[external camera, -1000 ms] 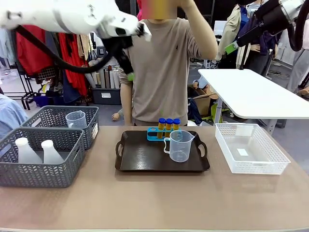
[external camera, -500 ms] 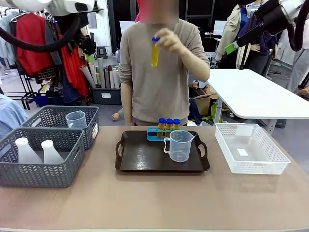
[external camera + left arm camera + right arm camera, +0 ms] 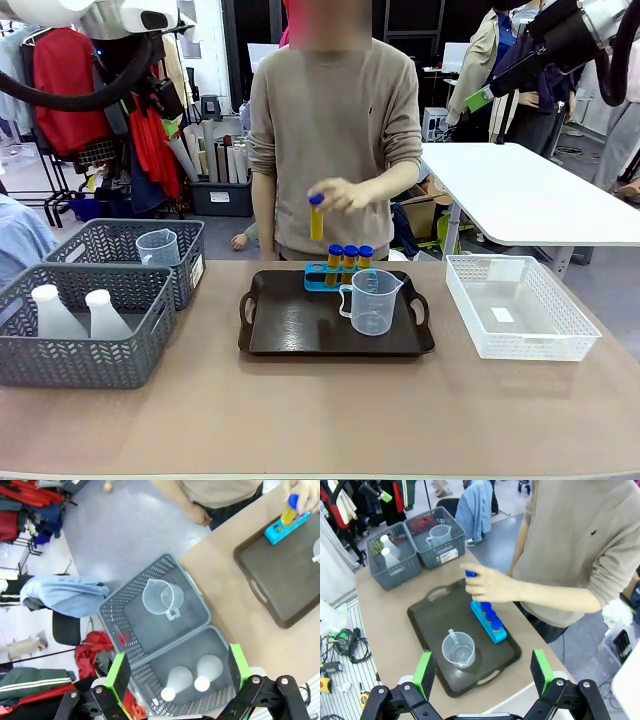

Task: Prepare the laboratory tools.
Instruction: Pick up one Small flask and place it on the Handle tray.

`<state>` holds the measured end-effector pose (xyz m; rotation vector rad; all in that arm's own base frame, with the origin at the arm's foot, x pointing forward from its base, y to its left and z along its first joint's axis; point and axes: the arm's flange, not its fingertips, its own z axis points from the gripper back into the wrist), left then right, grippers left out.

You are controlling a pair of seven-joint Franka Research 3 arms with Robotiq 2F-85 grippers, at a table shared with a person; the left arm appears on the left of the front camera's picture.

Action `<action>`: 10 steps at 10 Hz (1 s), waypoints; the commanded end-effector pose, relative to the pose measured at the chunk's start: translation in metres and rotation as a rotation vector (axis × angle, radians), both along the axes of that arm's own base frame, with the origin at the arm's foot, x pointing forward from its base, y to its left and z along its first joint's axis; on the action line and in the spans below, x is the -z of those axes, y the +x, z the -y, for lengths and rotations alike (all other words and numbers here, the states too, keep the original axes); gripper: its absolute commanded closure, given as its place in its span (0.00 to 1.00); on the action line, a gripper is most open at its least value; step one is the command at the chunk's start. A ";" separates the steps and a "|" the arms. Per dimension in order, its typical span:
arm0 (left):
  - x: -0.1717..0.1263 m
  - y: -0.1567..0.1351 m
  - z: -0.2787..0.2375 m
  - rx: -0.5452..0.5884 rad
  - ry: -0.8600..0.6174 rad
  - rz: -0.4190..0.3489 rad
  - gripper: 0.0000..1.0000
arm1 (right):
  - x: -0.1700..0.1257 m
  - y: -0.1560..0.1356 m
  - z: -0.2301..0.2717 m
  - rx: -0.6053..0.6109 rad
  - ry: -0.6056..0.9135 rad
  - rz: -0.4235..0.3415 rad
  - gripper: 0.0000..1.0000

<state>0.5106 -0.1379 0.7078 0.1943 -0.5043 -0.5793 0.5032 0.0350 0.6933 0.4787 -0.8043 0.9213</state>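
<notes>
Front: person's hand [image 3: 345,195] has dropped fourth tube [image 3: 316,217] from chest height to just above rack [image 3: 318,277], centre frame. Three tubes [image 3: 350,255] seated; beaker [image 3: 372,300] on tray [image 3: 290,320].
Left wrist: my left gripper [image 3: 178,652] released, empty, over flasks [image 3: 177,680] in basket [image 3: 145,674], lower centre.
Right wrist: right gripper [image 3: 482,655] released, empty, high to the right of tray.
I judge rack nearly full; flask likely next.

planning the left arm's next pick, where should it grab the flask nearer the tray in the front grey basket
Probably by its narrow neck, from straight above. The flask stands upright, the grey basket walls block its sides, and its cone body widens downward. Keep the fingers clear of the second flask.
</notes>
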 end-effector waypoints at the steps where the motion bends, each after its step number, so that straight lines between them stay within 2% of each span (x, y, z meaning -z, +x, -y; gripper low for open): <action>1: -0.003 0.001 -0.002 0.022 0.015 0.013 0.00 | -0.001 -0.001 -0.002 -0.004 0.008 0.005 0.00; 3: -0.002 -0.001 0.003 0.007 0.000 0.003 0.00 | -0.001 -0.001 -0.002 -0.004 0.008 0.005 0.00; 4: -0.025 -0.018 0.012 0.028 -0.018 -0.024 0.00 | -0.001 -0.001 -0.002 -0.004 0.008 0.005 0.00; 6: -0.032 -0.024 -0.018 -0.106 -0.085 -0.054 0.00 | -0.001 -0.001 -0.002 -0.004 0.008 0.005 0.00; 8: -0.012 -0.026 -0.063 -0.283 -0.089 -0.159 0.00 | -0.001 -0.001 -0.002 -0.004 0.008 0.005 0.00; 9: 0.011 -0.022 -0.086 -0.387 -0.089 -0.182 0.00 | -0.001 -0.001 -0.002 -0.004 0.008 0.005 0.00; 10: 0.030 -0.017 -0.109 -0.424 -0.107 -0.187 0.00 | -0.001 -0.001 -0.002 -0.004 0.008 0.005 0.00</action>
